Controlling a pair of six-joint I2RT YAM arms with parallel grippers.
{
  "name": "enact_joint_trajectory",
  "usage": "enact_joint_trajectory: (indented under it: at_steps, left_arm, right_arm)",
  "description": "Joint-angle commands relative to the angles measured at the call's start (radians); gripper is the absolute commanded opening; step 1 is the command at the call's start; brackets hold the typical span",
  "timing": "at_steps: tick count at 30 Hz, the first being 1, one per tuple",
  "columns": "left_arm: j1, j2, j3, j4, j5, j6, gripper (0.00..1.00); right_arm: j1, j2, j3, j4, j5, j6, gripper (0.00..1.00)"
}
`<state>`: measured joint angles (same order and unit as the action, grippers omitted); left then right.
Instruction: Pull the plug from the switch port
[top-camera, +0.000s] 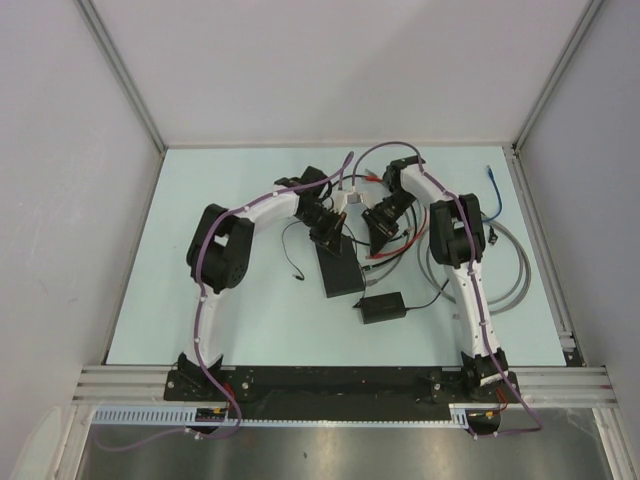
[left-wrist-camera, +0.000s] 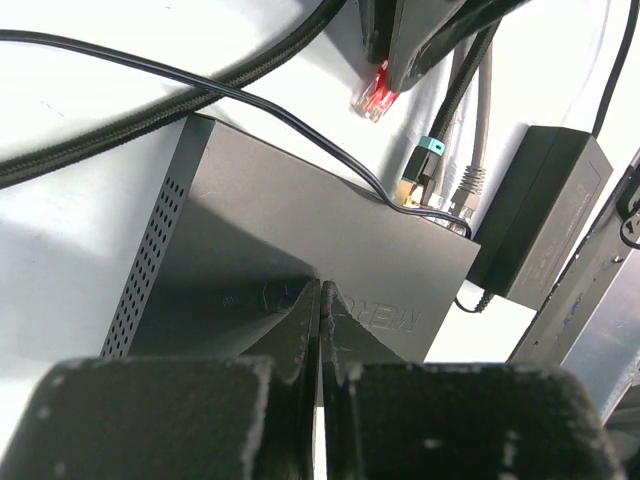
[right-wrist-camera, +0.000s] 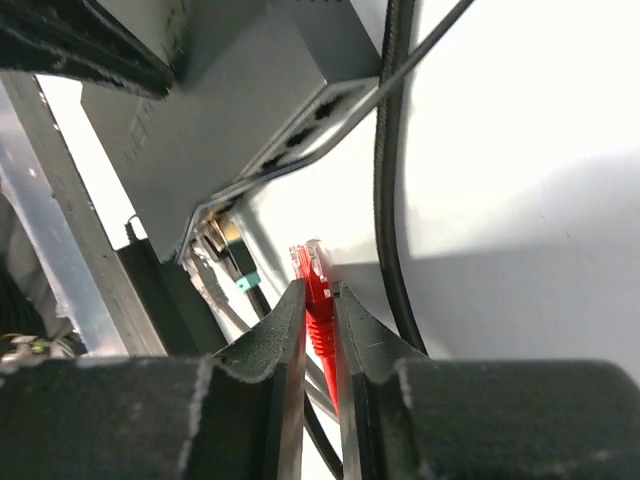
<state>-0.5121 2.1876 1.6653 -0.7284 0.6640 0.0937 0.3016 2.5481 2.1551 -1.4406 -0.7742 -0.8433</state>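
Mid-frame, the right gripper (right-wrist-camera: 320, 293) pinches one red plug (right-wrist-camera: 313, 268), out of one black box (left-wrist-camera: 290, 230) holding two other plugs (left-wrist-camera: 428, 160); the left gripper (left-wrist-camera: 320, 287) is pressed together.

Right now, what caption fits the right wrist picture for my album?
Right gripper pinches the red plug, clear of the switch.

Overhead view. I work on a pale, blue-tinted tabletop (top-camera: 200, 310), matte and evenly lit, with only soft shadows. Plain light-grey panels enclose it: a left wall (top-camera: 60, 200), a back wall (top-camera: 330, 60) and a right wall (top-camera: 600, 220), joined by slim aluminium corner posts (top-camera: 120, 75). A ribbed aluminium rail (top-camera: 120, 382) borders the near edge. Before it lie a white slotted cable duct (top-camera: 340, 425) and a brushed-metal surface (top-camera: 330, 458).
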Motion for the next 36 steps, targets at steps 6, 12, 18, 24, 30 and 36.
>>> enact_joint_trajectory:
  at_steps: [6,12,18,24,30,36]
  left_arm:
    - [0.009,0.041,0.033,0.012,-0.07,0.023,0.0]
    - [0.012,0.05,0.048,0.009,-0.063,0.026,0.0]
    - [0.012,0.06,0.063,0.007,-0.057,0.026,0.0]
    - [0.012,0.058,0.065,0.007,-0.058,0.026,0.0]
    - [0.015,0.051,0.065,0.006,-0.057,0.029,0.0]
    - [0.043,0.035,0.112,-0.019,-0.021,0.073,0.01]
  right_arm:
    - [-0.071,-0.091,0.074,-0.073,0.079,-0.085,0.0]
    - [-0.154,-0.112,0.221,-0.052,0.107,-0.011,0.0]
    - [-0.239,-0.094,0.279,0.022,0.161,0.104,0.0]
    - [-0.294,-0.084,0.252,0.114,0.205,0.207,0.0]
    - [-0.32,-0.107,0.256,0.19,0.198,0.291,0.41]
    - [-0.276,-0.192,0.145,0.206,-0.06,0.287,0.55]
